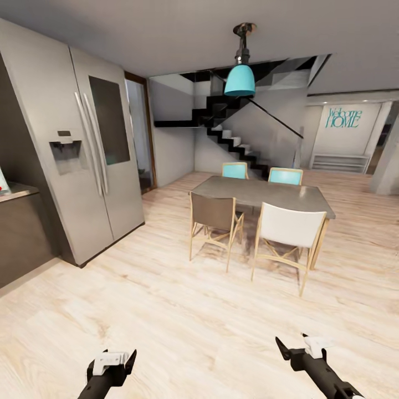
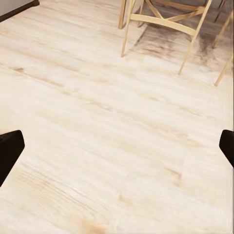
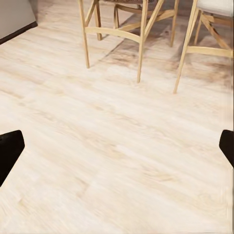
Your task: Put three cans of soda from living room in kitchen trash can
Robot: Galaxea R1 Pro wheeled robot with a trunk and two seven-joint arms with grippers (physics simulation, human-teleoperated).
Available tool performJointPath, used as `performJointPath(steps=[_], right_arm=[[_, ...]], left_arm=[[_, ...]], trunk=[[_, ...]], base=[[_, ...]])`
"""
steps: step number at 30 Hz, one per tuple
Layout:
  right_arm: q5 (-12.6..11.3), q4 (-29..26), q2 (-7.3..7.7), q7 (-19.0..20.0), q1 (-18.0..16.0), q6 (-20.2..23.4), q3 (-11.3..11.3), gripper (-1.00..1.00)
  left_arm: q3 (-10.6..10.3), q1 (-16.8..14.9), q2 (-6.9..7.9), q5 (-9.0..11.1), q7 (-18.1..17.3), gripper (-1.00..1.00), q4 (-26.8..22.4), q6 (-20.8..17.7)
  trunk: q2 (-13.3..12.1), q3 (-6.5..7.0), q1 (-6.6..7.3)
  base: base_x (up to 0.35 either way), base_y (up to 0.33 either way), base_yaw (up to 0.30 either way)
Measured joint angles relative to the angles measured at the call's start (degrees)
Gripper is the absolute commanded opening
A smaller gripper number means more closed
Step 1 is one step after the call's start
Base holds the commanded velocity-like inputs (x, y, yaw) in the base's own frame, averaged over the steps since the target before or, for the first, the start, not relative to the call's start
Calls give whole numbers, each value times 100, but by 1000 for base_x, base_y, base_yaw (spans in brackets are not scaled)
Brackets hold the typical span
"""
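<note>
We stand in the kitchen, left gripper (image 1: 115, 360) and right gripper (image 1: 302, 346) spread wide and empty over pale floor (image 1: 199, 321), table (image 1: 260, 193) at one o'clock, cans and bin unseen.

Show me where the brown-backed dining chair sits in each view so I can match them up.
Head view: brown-backed chair mid-picture, on the table's near side, left of the white chair.
Left wrist view: its wooden legs, across the floor beyond the fingertips.
Right wrist view: its legs, beside the white chair's.
Shared landmark: the fridge, whose base corner shows in both wrist views.
</note>
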State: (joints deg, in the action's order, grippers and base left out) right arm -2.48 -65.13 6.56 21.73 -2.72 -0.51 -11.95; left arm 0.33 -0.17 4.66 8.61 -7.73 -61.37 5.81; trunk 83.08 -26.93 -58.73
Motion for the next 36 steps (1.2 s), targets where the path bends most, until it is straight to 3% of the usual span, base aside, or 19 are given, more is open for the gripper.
performJointPath(steps=[21, 36], right_arm=[[-80, 0, 3, 6, 0, -1, -18, 100], [-77, -6, -2, 1, 0, 13, -5, 100]], left_arm=[[-7, 0, -4, -15, -4, 100, 45, -2], [-15, 0, -5, -29, -30, 100, 405, -9]], trunk=[[0, 0, 0], [0, 0, 0]], base=[[7, 5, -250], [184, 208, -209]])
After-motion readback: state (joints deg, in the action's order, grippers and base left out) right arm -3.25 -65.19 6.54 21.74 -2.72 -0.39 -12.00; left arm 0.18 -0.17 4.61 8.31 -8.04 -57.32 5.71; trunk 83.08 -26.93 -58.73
